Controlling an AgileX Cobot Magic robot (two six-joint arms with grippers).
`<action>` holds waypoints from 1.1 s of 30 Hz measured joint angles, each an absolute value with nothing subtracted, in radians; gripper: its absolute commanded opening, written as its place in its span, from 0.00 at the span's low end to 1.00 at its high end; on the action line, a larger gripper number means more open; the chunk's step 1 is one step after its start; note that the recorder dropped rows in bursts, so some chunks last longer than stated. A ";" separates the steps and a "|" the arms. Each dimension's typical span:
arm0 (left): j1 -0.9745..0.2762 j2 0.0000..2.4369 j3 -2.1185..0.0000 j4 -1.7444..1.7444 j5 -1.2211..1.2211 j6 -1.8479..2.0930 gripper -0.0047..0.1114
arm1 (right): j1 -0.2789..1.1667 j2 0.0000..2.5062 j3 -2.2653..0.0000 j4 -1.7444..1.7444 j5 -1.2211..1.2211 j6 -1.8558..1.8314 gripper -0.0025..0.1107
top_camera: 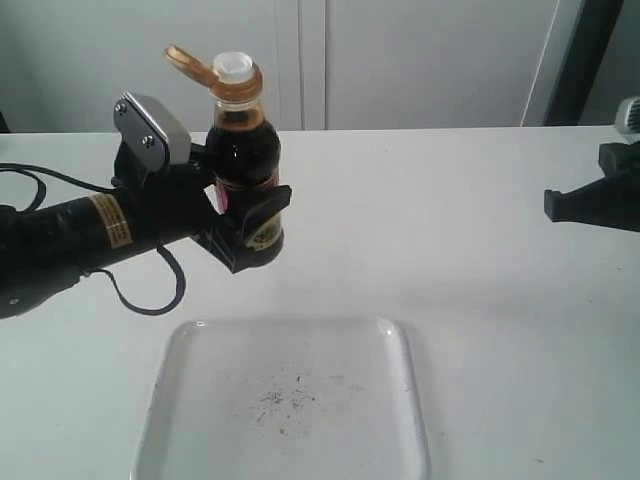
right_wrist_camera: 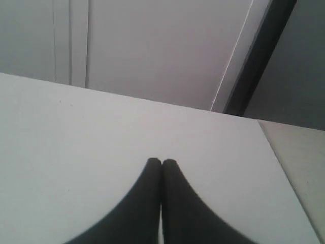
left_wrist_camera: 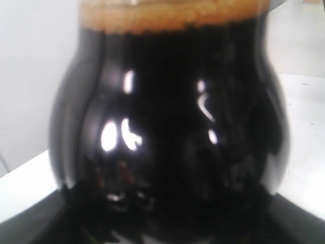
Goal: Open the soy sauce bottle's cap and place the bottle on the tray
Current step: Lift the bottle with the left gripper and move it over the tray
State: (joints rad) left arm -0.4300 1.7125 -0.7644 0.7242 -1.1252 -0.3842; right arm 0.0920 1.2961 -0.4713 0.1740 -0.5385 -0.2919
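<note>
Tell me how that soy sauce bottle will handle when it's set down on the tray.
The soy sauce bottle looks nearly full, so probably heavy for its size. Tall and narrow-necked, it may tip if released tilted. With its cap flipped open, a tip would likely spill. The glossy surface might slip in the jaws.

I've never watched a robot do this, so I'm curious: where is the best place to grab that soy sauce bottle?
Probably the wide lower body, from the side, as the left gripper does now. The soy sauce bottle stands upright, its neck is narrow, and the cap is flipped open beside the spout, so a grip from above would get in the way.
</note>
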 measured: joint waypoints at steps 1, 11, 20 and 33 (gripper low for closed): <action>-0.430 1.706 -0.754 0.724 -1.125 -0.384 0.04 | 0.096 1.300 -0.467 0.170 -0.555 -0.286 0.02; -0.430 1.641 -0.657 0.731 -1.123 -0.387 0.04 | 0.105 1.396 -0.465 0.057 -0.618 -0.164 0.02; -0.520 1.610 -0.630 0.739 -1.117 -0.417 0.04 | 0.105 1.450 -0.465 0.045 -0.637 -0.158 0.02; -0.675 1.608 -0.567 0.718 -1.125 -0.398 0.04 | 0.105 1.473 -0.465 0.036 -0.643 -0.158 0.02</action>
State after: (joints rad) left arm -0.6748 1.6079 -0.5667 0.7185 -1.1251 -0.3979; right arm 0.1051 1.4734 -0.4654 0.0363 -0.6428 -0.1577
